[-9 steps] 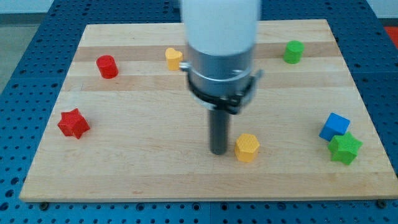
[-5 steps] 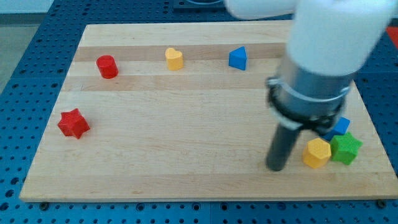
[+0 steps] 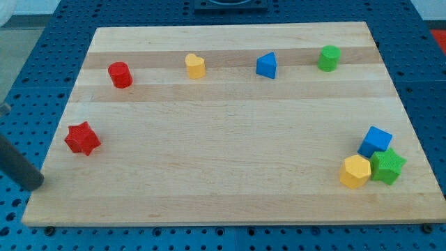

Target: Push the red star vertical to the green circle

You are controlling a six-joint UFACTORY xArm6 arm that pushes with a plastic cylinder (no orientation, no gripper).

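1. The red star (image 3: 82,138) lies flat on the wooden board (image 3: 230,139), with no clear long axis; one point faces the view's top
2. My tip (image 3: 33,183) sits below-left of the star, apart from it, holding nothing
3. The green circle (image 3: 329,58) is far to the star's upper right

Up top on the table (image 3: 230,125), a red cylinder (image 3: 120,74) sits left, then a yellow block (image 3: 195,65), then a blue triangle (image 3: 266,65). Bottom right, three crowd together: blue cube (image 3: 375,141), green star (image 3: 387,166), and yellow hexagon (image 3: 355,171) touching the star.
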